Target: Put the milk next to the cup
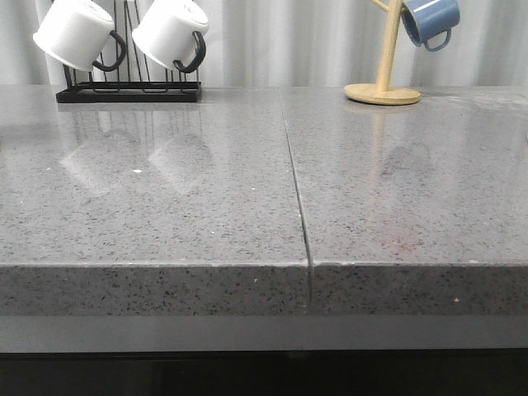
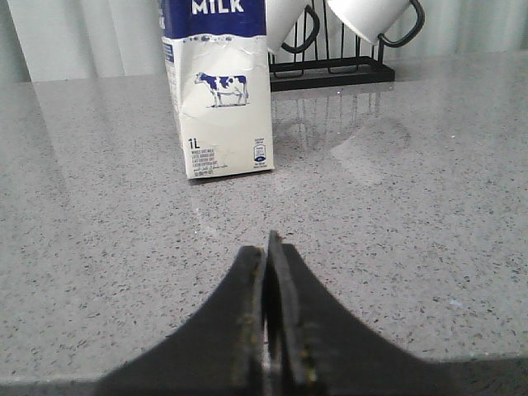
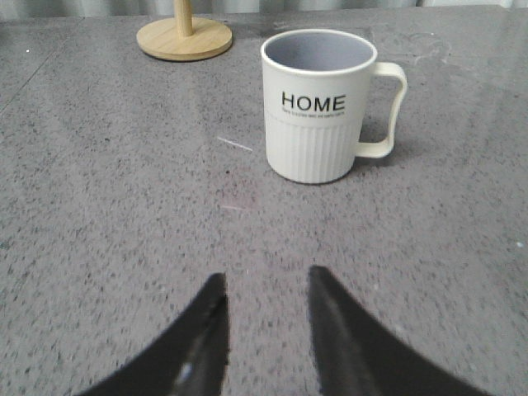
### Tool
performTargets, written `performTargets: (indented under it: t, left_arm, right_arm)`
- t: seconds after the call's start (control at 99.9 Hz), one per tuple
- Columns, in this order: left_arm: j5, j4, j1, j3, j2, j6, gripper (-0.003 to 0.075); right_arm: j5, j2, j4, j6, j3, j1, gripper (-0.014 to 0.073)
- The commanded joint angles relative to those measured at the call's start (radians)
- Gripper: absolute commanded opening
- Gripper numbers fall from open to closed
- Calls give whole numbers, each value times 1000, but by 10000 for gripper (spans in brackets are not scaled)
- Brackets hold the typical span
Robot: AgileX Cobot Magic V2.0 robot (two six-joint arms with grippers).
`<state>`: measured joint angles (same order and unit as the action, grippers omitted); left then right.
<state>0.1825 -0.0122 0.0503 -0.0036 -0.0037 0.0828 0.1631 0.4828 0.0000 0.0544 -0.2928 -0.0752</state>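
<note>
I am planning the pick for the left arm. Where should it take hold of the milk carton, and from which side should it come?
Probably best at the flat side walls of the milk carton, around its middle, coming in level from the left gripper side that faces it. It stands upright on the counter with open space in front. The black mug rack stands behind it, so approaching from there is blocked. The jaws, now closed, must open first.

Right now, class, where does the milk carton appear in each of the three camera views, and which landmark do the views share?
Front view: the milk carton is not in it.
Left wrist view: the milk carton stands upright on the grey countertop, ahead of the left gripper, beside the black mug rack.
Right wrist view: not in it; the HOME cup and the base of the wooden mug stand show.
Shared landmark: the black mug rack, also in the front view.
</note>
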Motion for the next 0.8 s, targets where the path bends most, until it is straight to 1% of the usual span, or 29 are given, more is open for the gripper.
performTargets:
  t: [0.0,0.09,0.16,0.24,0.38,0.5,0.62,0.73,0.79]
  left_arm:
    - [-74,4,6,44,-32,-8,-20]
    - [-74,4,6,44,-32,-8,-20]
    - [-74,4,6,44,-32,-8,-20]
    - [-74,4,6,44,-32,-8,-20]
    - [-74,4,6,44,-32,-8,-20]
    - [-74,4,6,44,-32,-8,-20]
    - [-74,4,6,44,-32,-8,-20]
    - [-74,4,6,44,-32,-8,-20]
    - [-74,4,6,44,-32,-8,-20]
  right_arm:
    - [-181,75,-9,-3,-38,-5,347]
    - [-296,151,-9,-3,-38,-7,328]
    - [-384,213,-9,-3,-38,-29,326]
    - [-479,281,-9,-3,-38,-80,326]
    - [-607,397,-9,-3,-38,-181,326]
    - [-718,498,10,-3,-38,-235,326]
    - [-844,618,50,-3,-38,-259,326]
    - [-964,725,49,-3,-42,-259,326]
    - [-1004,781,42,-3,-50,-259,326]
